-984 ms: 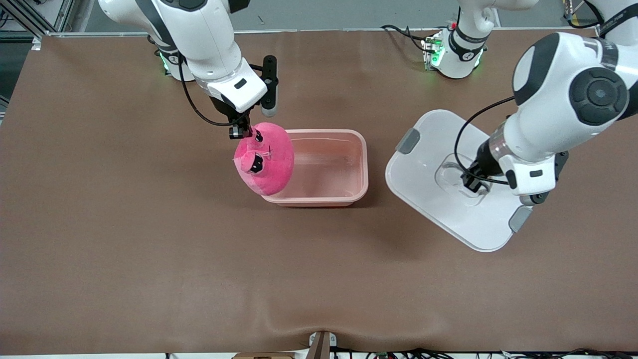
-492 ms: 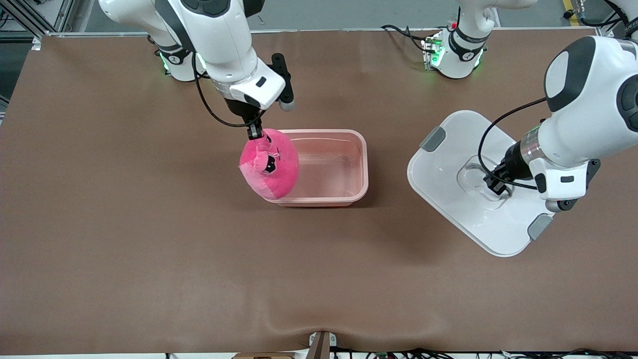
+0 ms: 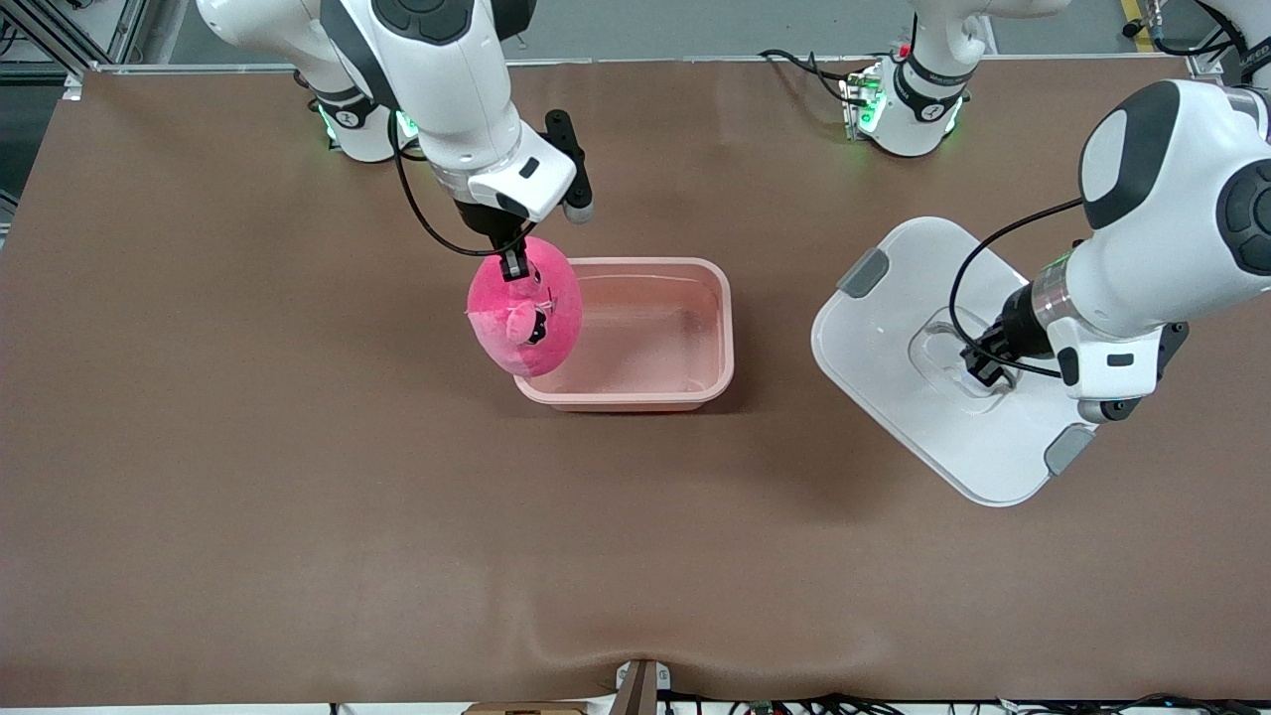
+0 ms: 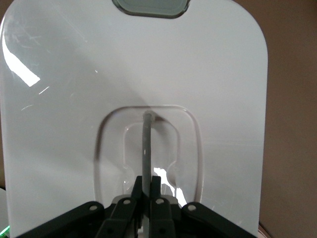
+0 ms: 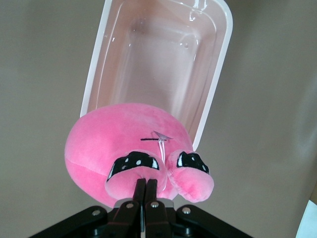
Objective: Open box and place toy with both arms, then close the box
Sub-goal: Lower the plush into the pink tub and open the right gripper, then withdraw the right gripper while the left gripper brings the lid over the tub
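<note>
One toy [image 3: 524, 316] hangs under the right end effector [image 3: 513, 266], over the box [image 3: 723, 328] rim.

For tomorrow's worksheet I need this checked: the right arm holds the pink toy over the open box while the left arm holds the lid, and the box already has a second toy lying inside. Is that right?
Not quite. The box is empty; the right wrist view shows nothing in it. The rest stands: the right gripper holds the toy over the box's rim, and the left gripper holds the lid by its handle.

Toy [image 3: 525, 316] shifted over box [image 3: 695, 385] end; lid [image 3: 918, 298] carried outward.
</note>
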Tool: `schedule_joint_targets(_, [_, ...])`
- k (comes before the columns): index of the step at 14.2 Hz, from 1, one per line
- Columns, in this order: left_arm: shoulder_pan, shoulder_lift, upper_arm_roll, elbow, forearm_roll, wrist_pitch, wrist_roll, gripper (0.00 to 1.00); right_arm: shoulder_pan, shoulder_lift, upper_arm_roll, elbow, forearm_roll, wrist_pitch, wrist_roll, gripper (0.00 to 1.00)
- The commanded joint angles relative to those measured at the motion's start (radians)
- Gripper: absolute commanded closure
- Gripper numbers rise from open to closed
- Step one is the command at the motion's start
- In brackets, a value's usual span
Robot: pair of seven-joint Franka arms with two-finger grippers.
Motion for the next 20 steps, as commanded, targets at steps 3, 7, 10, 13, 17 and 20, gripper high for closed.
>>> schedule_joint_targets(3, [0.008,-0.008,-0.001,-0.015,-0.017,-0.012,0.027,1.00,0.012,0.018,-0.010,0.012,0.002,0.008,-0.070,1.00])
schedule_joint_targets(7, [0.008,-0.008,-0.001,-0.016,-0.017,-0.012,0.027,1.00,0.016,0.033,-0.010,0.012,0.002,0.011,-0.087,1.00])
schedule_joint_targets(10, [0.007,-0.008,-0.001,-0.016,-0.017,-0.012,0.026,1.00,0.018,0.036,-0.010,0.012,0.002,0.019,-0.091,1.00])
schedule_joint_targets(13, [0.007,-0.022,-0.002,-0.013,-0.017,-0.015,0.026,1.00,0.024,0.036,-0.010,0.012,0.002,0.019,-0.088,1.00])
schedule_joint_targets(17, [0.008,-0.031,0.009,-0.004,-0.017,-0.028,0.062,1.00,0.016,0.041,-0.010,0.013,0.011,0.020,-0.077,0.00])
schedule_joint_targets(20, [0.036,-0.033,0.006,-0.004,-0.018,-0.035,0.078,1.00,0.019,0.039,-0.012,0.019,0.009,0.017,-0.080,0.00])
